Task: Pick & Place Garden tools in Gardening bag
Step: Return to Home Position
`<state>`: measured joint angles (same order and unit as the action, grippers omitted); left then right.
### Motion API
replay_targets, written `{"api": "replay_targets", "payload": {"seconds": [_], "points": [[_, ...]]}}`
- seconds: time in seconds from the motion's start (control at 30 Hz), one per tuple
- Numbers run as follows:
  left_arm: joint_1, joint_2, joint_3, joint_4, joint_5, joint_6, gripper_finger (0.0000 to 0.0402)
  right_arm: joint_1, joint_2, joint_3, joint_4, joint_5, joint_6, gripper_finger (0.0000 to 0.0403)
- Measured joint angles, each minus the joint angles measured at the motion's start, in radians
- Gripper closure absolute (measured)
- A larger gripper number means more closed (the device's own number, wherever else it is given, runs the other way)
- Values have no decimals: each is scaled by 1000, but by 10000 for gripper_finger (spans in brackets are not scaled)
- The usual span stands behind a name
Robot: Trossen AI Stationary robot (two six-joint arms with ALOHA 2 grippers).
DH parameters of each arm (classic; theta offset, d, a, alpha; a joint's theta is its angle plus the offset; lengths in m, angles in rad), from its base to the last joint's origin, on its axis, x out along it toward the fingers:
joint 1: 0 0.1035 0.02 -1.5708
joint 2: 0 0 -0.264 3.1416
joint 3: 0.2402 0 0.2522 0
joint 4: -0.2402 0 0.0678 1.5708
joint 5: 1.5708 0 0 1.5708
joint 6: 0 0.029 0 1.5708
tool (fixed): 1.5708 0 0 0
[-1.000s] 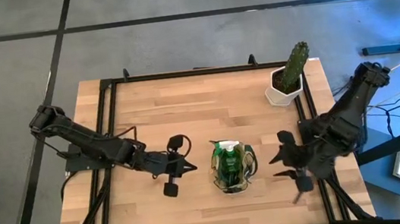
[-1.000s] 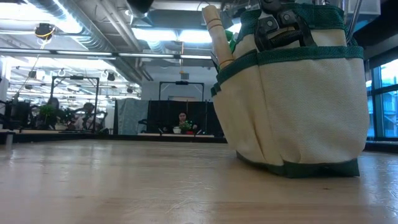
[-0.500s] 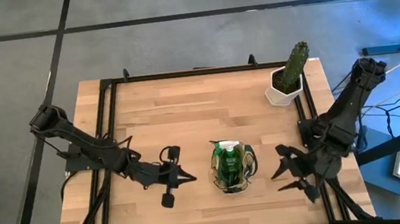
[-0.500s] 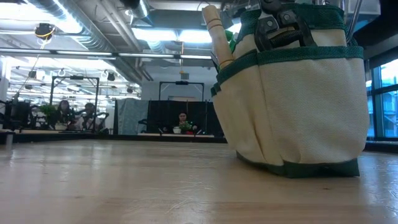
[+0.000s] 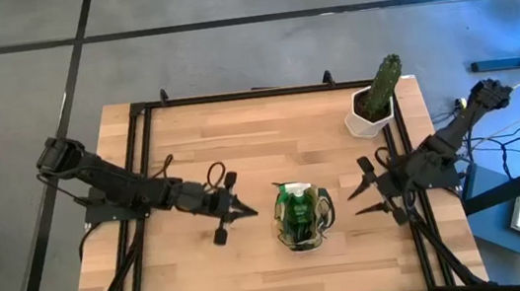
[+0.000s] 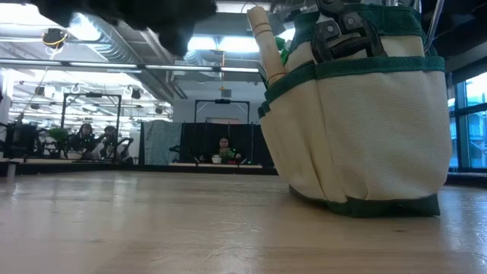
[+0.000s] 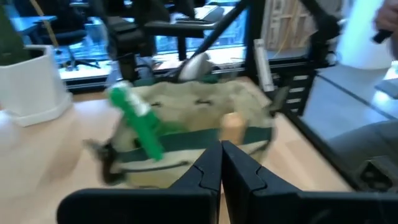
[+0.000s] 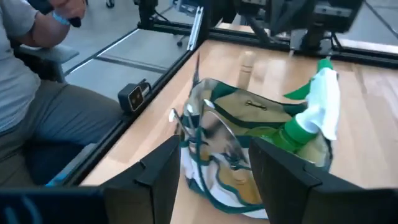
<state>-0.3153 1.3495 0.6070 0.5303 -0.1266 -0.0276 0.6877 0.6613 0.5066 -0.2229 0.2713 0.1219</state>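
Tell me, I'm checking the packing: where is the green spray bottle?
In the high view, the green spray bottle stands inside the gardening bag mid-table, between the left tool and the right tool.

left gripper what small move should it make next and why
Probably retreat from the gardening bag toward rest: the left gripper is shut, empty, apart from the bag; the spray bottle stands inside it; the right gripper hangs open on the bag's other side.
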Motion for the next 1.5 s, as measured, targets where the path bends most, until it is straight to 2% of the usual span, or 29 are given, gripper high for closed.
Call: {"api": "replay_targets", "payload": {"seconds": [0.2,0.3,0.4,0.53,0.63,0.87,1.03,1.3,1.5], "points": [[118,0,-21,21,33,40,400,-139,-37,-53,2,-91,-62,210],[182,0,-22,21,122,55,400,-216,-37,-66,4,-138,-87,210],[231,0,-22,21,173,66,398,-291,-38,-73,5,-139,-97,210],[268,0,-22,21,173,81,400,-377,-52,-91,30,-94,-106,210],[293,0,-22,23,174,86,400,-439,-72,-112,89,-98,-147,210],[338,0,-22,39,187,94,398,-611,-115,-119,96,-237,-199,210],[344,0,-22,39,209,93,400,-724,-151,-119,35,-329,-187,210],[341,0,-39,41,210,72,399,-786,-274,-143,-12,-339,-100,210],[328,0,-109,155,209,32,398,-786,-419,-289,94,-338,-76,210]]}}
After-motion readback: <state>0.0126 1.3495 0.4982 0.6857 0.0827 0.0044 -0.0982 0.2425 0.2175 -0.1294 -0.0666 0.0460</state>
